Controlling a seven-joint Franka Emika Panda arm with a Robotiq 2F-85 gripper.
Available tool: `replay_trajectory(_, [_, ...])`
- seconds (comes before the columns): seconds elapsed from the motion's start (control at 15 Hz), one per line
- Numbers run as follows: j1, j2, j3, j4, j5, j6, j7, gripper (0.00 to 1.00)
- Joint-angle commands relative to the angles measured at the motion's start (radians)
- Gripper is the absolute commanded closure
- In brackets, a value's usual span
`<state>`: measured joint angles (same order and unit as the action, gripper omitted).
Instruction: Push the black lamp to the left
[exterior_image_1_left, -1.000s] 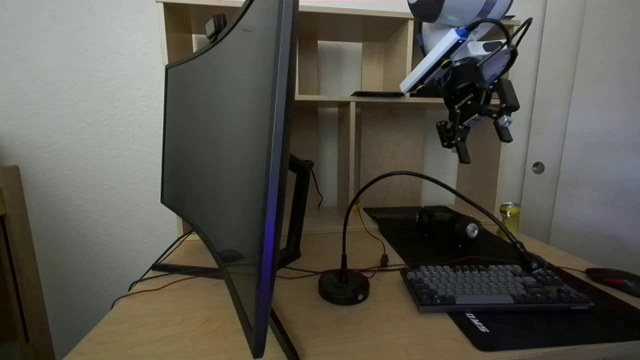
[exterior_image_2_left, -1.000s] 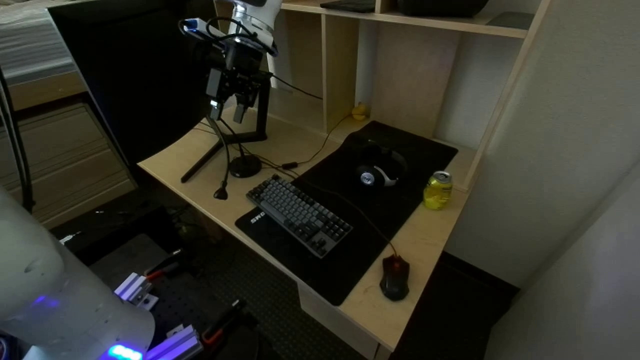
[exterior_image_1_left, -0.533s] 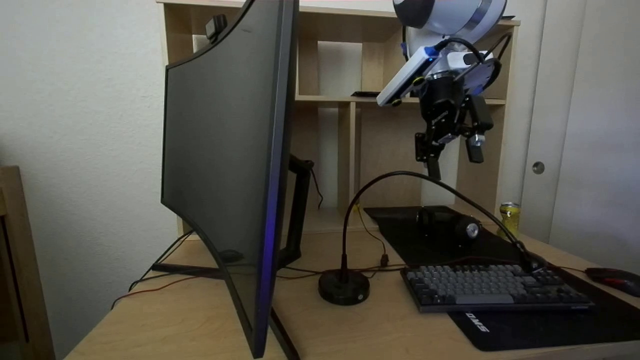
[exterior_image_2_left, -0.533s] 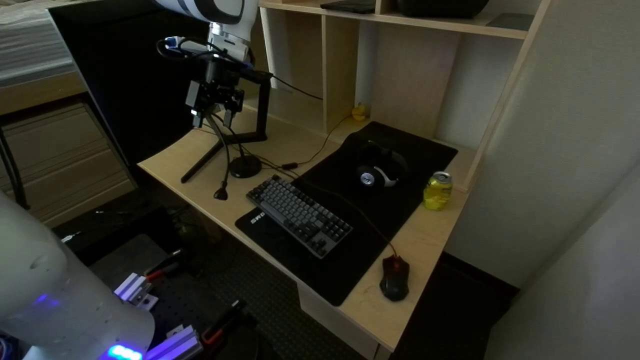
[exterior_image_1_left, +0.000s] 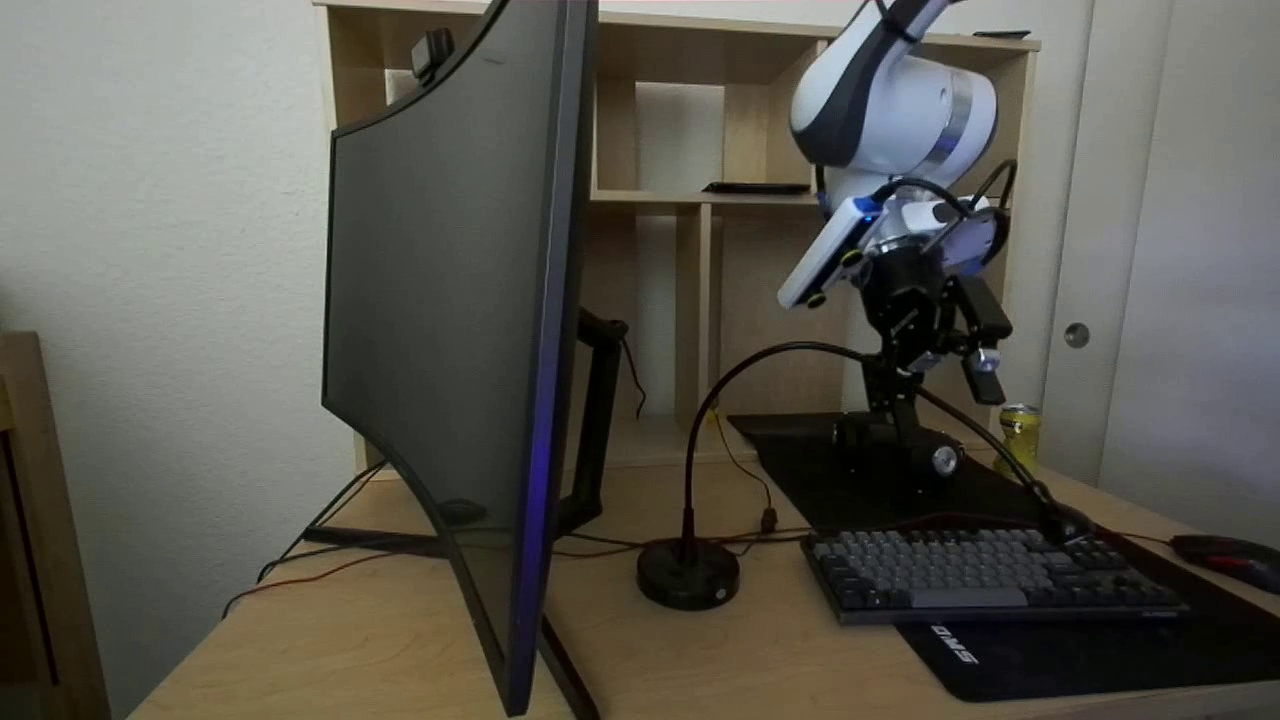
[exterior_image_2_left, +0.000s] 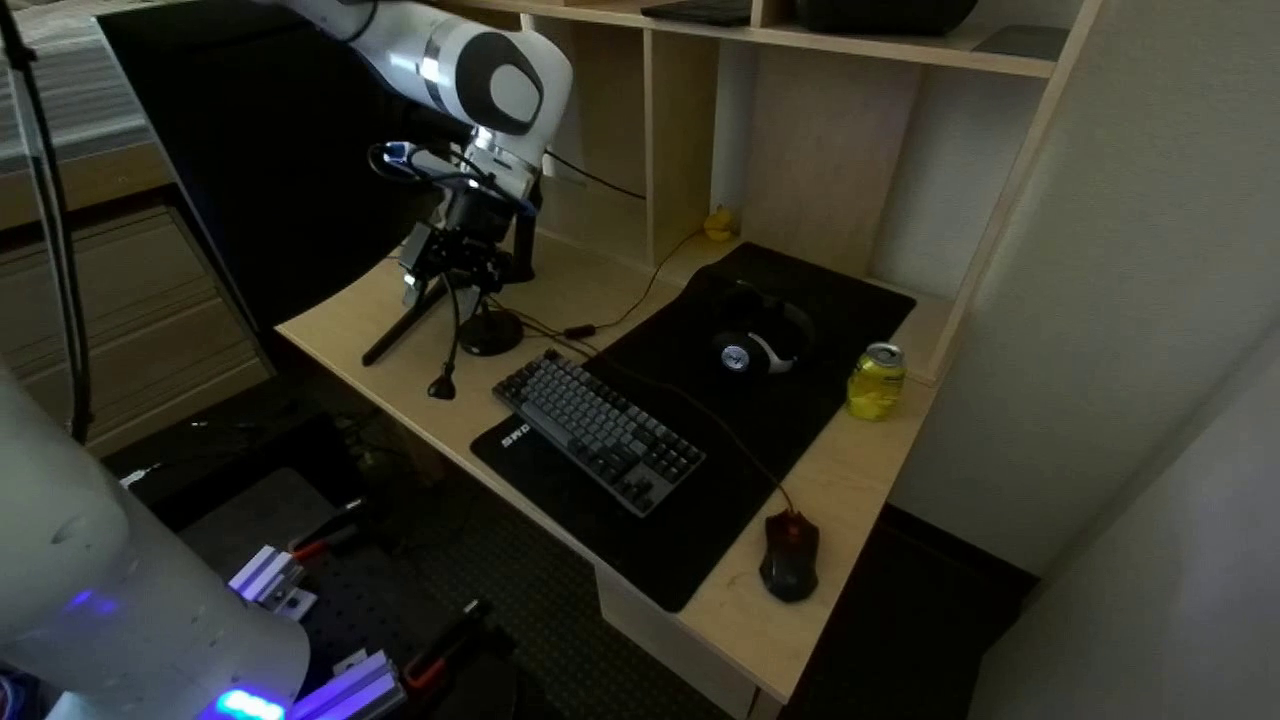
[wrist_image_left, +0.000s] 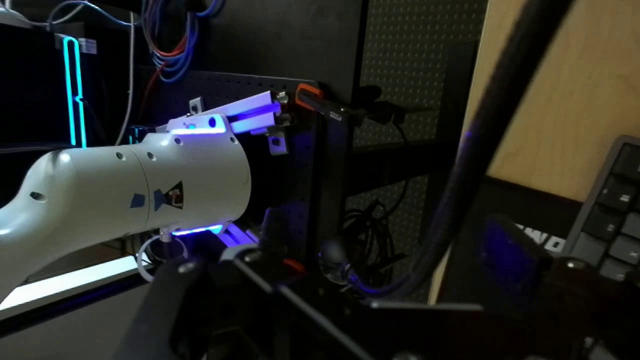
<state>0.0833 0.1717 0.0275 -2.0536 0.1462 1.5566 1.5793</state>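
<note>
The black lamp (exterior_image_1_left: 688, 578) stands upright on the desk between the monitor and the keyboard, its thin arm arching over the keyboard in that exterior view. It also shows in an exterior view (exterior_image_2_left: 490, 335) and, close up, in the wrist view (wrist_image_left: 465, 165). My gripper (exterior_image_1_left: 945, 408) is open at the lamp's arching arm. One finger hides a short stretch of the arm there. In the wrist view the arm runs between the two spread fingers of my gripper (wrist_image_left: 385, 220). Whether a finger touches it, I cannot tell. My gripper also shows above the base in an exterior view (exterior_image_2_left: 440, 297).
The large curved monitor (exterior_image_1_left: 450, 300) stands beside the lamp, its stand foot (exterior_image_2_left: 405, 322) close to the base. The keyboard (exterior_image_2_left: 600, 430) lies on a black mat. Headphones (exterior_image_2_left: 760, 345), a yellow can (exterior_image_2_left: 875, 382) and a mouse (exterior_image_2_left: 790, 557) are farther along. Cables run behind the lamp.
My gripper has come down from above the lamp's arm, shifting sideways on the way, and its fingers now reach down past the arm. It stays open. The lamp has not moved.
</note>
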Motion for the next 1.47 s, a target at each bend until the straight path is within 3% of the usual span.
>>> replay_trajectory(0.0, [-0.012,0.097,-0.018,0.086,0.016,-0.181,0.024,0.28])
replay_trajectory(0.47, [-0.008,0.155,-0.034,0.294,0.041,-0.694,0.013,0.75])
replay_trajectory(0.67, [-0.009,0.174,-0.056,0.344,0.115,-0.828,0.047,0.98])
replay_trajectory(0.73, [-0.007,0.181,-0.064,0.355,0.144,-0.856,0.056,0.98])
replay_trajectory(0.8, [-0.001,0.180,-0.072,0.357,0.145,-0.850,0.069,0.61])
replay_trajectory(0.87, [0.011,0.170,-0.079,0.355,0.114,-0.802,0.090,0.65])
replay_trajectory(0.93, [0.009,0.153,-0.075,0.325,0.115,-0.812,0.061,0.89])
replay_trajectory(1.0, [0.009,0.157,-0.078,0.330,0.115,-0.811,0.072,0.84])
replay_trajectory(1.07, [0.009,0.159,-0.079,0.333,0.115,-0.811,0.078,0.51])
replay_trajectory(1.2, [0.011,0.147,-0.089,0.318,0.141,-0.769,0.114,0.37])
replay_trajectory(1.4, [0.020,0.119,-0.088,0.293,0.107,-0.597,0.124,0.17])
